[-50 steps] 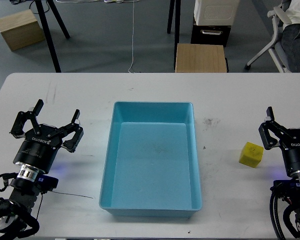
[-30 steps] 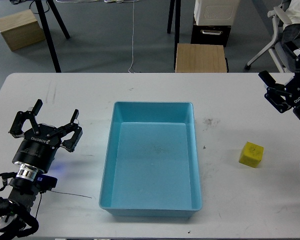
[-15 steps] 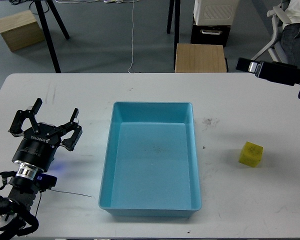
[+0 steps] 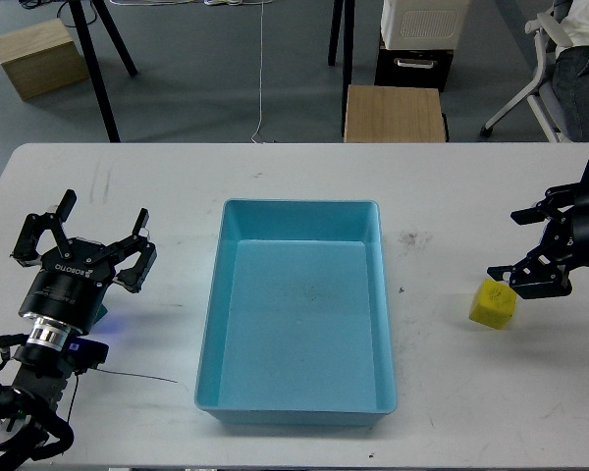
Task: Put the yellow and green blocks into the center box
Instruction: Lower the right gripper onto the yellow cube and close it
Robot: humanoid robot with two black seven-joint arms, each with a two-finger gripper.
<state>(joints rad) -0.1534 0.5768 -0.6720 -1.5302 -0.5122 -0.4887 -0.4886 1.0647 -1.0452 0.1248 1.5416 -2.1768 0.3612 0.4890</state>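
Observation:
The yellow block (image 4: 494,303) lies on the white table (image 4: 452,186), right of the blue centre box (image 4: 299,204), which is empty. My right gripper (image 4: 506,243) reaches in from the right edge with its fingers pointing left. It is open and empty, and its lower finger (image 4: 515,275) is just above the block's top right corner. My left gripper (image 4: 83,231) is open and empty over the table's left side. A small teal-green patch (image 4: 97,315) shows under the left wrist; I cannot tell whether it is the green block.
A thin black wire (image 4: 142,377) lies on the table near the left arm. Beyond the far edge stand a wooden crate (image 4: 395,113), a cardboard box (image 4: 37,57), tripod legs and an office chair (image 4: 555,69).

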